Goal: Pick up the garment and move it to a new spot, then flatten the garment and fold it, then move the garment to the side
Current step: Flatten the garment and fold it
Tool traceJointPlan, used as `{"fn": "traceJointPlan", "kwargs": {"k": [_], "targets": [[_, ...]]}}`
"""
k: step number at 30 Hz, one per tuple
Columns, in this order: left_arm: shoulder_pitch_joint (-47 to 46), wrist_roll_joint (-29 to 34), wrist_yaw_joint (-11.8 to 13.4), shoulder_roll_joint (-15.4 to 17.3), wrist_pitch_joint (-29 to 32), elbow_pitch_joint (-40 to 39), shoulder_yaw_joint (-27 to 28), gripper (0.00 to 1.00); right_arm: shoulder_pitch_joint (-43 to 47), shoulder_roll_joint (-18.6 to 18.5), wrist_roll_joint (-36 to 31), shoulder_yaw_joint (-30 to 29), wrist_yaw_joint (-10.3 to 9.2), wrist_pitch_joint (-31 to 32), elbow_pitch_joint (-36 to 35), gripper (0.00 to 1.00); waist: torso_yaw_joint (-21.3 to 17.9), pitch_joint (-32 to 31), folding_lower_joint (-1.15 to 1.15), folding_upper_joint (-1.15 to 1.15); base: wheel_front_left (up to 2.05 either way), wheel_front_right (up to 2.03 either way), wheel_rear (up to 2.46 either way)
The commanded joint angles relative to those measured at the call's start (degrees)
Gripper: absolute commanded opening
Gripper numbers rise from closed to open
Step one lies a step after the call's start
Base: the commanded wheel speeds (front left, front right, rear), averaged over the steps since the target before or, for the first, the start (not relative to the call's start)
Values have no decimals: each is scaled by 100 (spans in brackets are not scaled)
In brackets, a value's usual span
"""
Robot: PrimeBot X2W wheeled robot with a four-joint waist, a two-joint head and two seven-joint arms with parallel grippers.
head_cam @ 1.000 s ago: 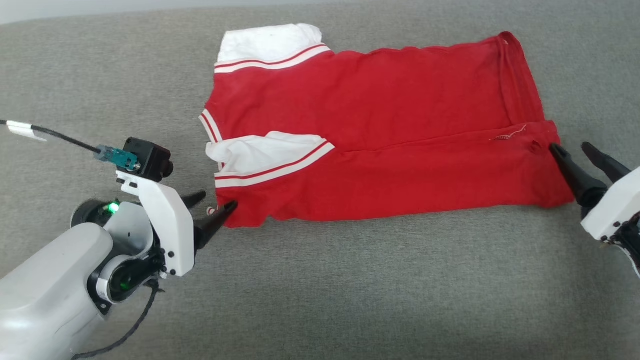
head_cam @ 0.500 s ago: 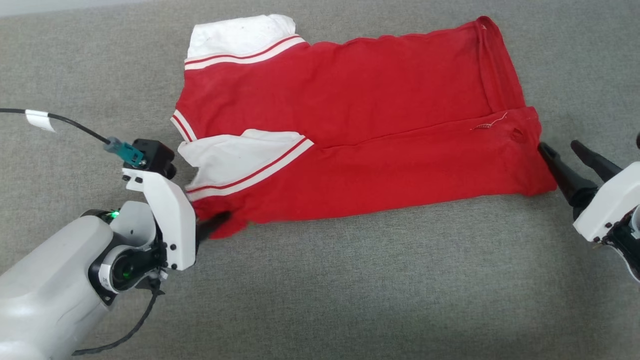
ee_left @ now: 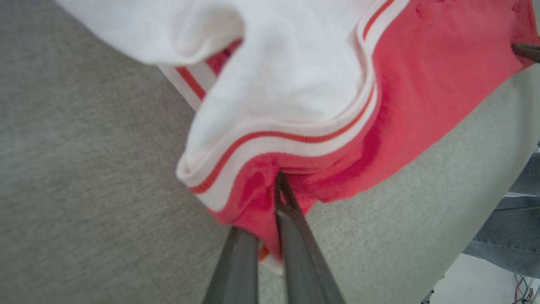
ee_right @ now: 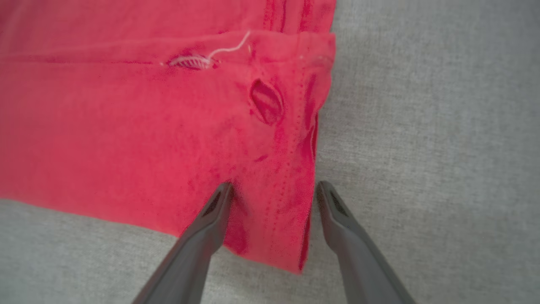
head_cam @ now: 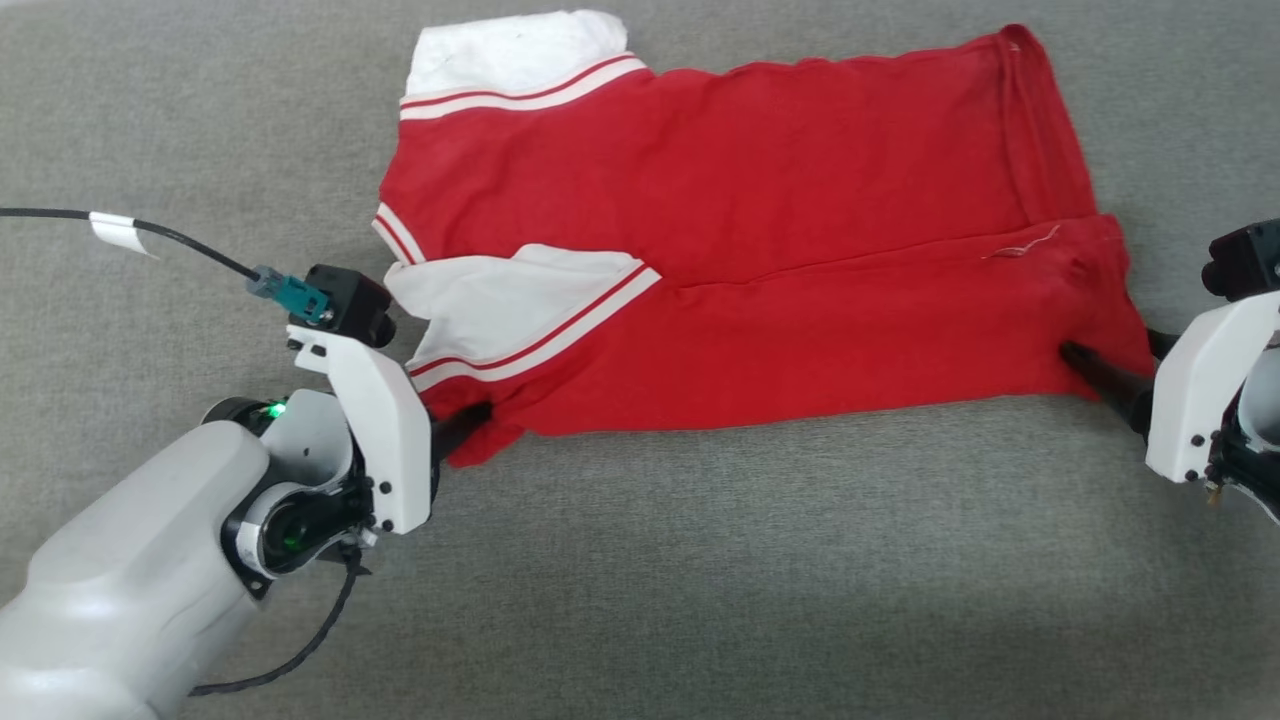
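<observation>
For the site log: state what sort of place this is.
Probably a robotics test room: a wide grey cloth-covered surface, a red shirt with white sleeves spread on it, and loose cables on pale floor beside a person's jeans leg.

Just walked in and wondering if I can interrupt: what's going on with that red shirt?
A two-armed robot is working on the red garment, which lies partly folded on a grey surface. Its left pincer is shut on the near corner below the white sleeve. Its right pincer is open, fingers straddling the opposite near corner at the hem, not yet closed.
</observation>
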Motion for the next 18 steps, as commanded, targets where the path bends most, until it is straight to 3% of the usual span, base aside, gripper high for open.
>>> {"fn": "traceJointPlan", "kwargs": {"k": [1,2,3,4,5,14,18], "targets": [[-2,60,-7,-81,6,65,-77,0,-52,14,-6,35,0,30,43,100,42,35,0,0,0,0,0],[-14,78,-17,-109,-24,91,-80,0,-98,32,5,95,0,63,147,100,63,47,0,0,0,0,0],[-27,94,-24,-148,-73,124,-70,0,-118,58,40,140,0,87,253,49,91,55,0,0,0,0,0],[-34,107,-45,-182,-105,157,-65,0,-126,73,61,179,0,81,344,19,118,56,0,0,0,0,0],[-32,123,-68,-204,-128,196,-70,0,-142,85,84,221,0,47,403,0,136,53,0,0,0,0,0],[190,119,-306,-170,-402,296,-66,0,34,-174,376,329,-1,-206,242,0,208,-218,0,0,0,0,0],[451,164,-228,91,-514,-100,-74,0,485,-347,484,212,-1,-222,-167,0,215,-381,0,0,0,0,0]]}}
